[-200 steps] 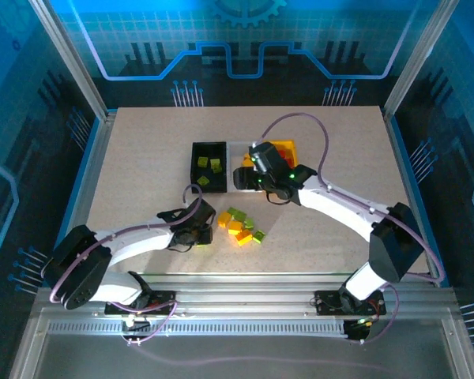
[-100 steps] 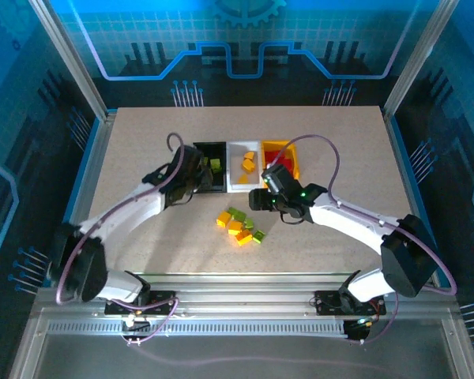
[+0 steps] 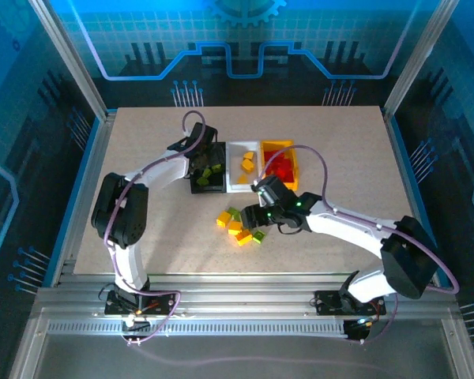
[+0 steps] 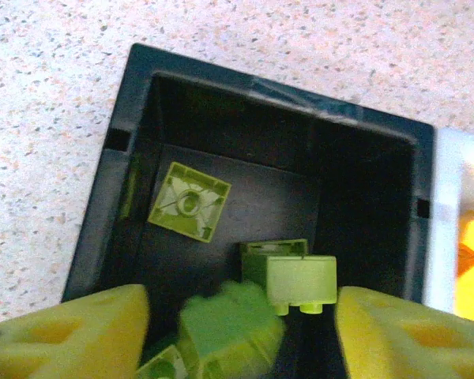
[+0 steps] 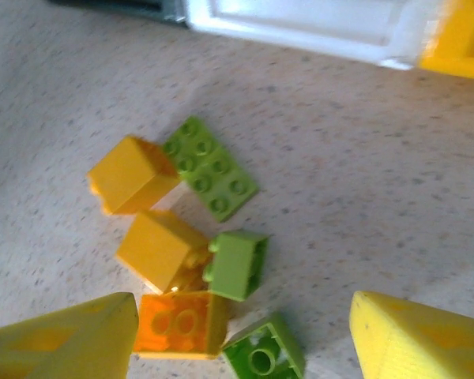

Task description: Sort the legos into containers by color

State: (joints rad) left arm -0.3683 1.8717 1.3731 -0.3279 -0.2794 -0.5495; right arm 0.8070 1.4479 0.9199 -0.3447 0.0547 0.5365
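My left gripper (image 3: pixel 206 160) hangs open over the black container (image 3: pixel 221 188). In the left wrist view a blurred lime green lego (image 4: pixel 229 332) is loose between the spread fingers (image 4: pixel 71 332), touching neither, above green legos (image 4: pixel 188 200) lying in the black container (image 4: pixel 110 189). My right gripper (image 3: pixel 257 215) is open just above the pile of legos (image 3: pixel 237 225) on the table. In the right wrist view, yellow-orange legos (image 5: pixel 162 249), a green plate (image 5: pixel 209 167) and green bricks (image 5: pixel 237 264) lie ahead of and between its fingers (image 5: pixel 419 339).
The white container (image 3: pixel 231 185) holds orange bricks (image 3: pixel 247 162), and the yellow container (image 3: pixel 294 150) holds red bricks (image 3: pixel 280 167). All three stand side by side at mid-table. The right arm stretches across the table's right half.
The left gripper carried a green lego from the pile to the black container and opened, letting it drop. The right gripper moved from the containers down to the pile.
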